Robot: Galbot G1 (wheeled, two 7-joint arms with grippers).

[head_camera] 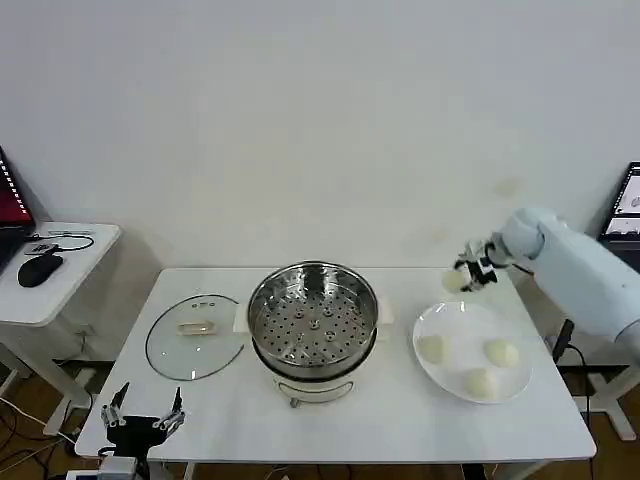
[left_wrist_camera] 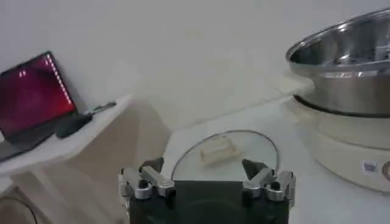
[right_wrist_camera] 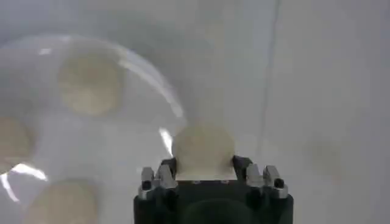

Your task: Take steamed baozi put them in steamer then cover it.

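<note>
A round, cream-white bun (right_wrist_camera: pixel 203 151) is held tight between the two fingers of the right gripper (right_wrist_camera: pixel 204 167). Beyond it, a white plate (right_wrist_camera: pixel 131 70) is seen, blurred. Three more buns (right_wrist_camera: pixel 89 83) are seen lying on the plate, well apart from each other.

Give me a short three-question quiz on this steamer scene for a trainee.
1. True or false: the right gripper holds a baozi.
2. How many baozi lie on the white plate?
3. Where is the cover? A) on the steamer B) flat on the table beside it C) in the left gripper

Key: 1 true; 2 three; 3 B, with the left gripper open near the table's front corner.
</note>
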